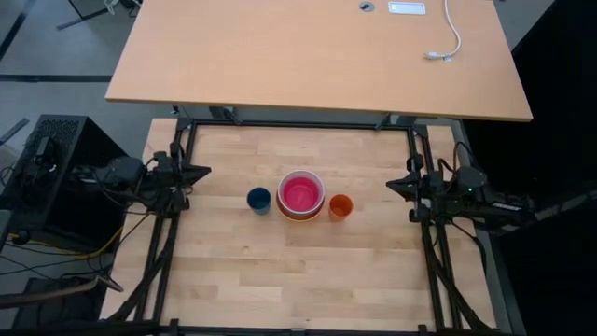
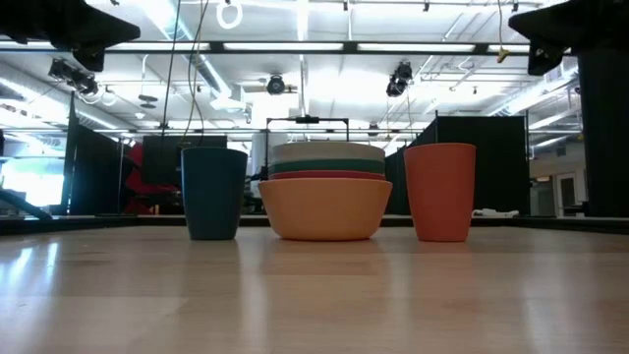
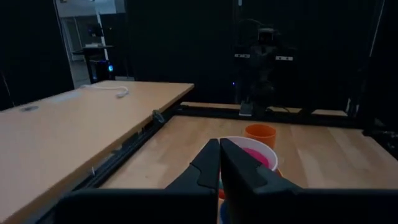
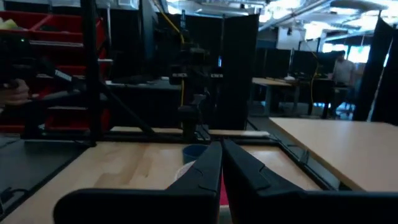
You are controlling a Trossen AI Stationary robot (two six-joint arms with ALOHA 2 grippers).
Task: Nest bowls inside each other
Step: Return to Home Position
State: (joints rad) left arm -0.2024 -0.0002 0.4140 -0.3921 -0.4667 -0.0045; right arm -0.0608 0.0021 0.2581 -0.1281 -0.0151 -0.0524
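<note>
Bowls sit nested between blue cup and orange cup; left pincer and right pincer each pressed shut.

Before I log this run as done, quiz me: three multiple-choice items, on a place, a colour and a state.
1. The blue cup stands: A left arm's side of the stacked bowls; B right arm's side; C inside them.
2. The innermost bowl is: A white; B teal; C pink.
3. The left gripper and right gripper have jaws: A shut; B gripping cups; C wide open.
A: the high view shows it there. C: pink shows on top. A: both wrist views show jaws together.
</note>
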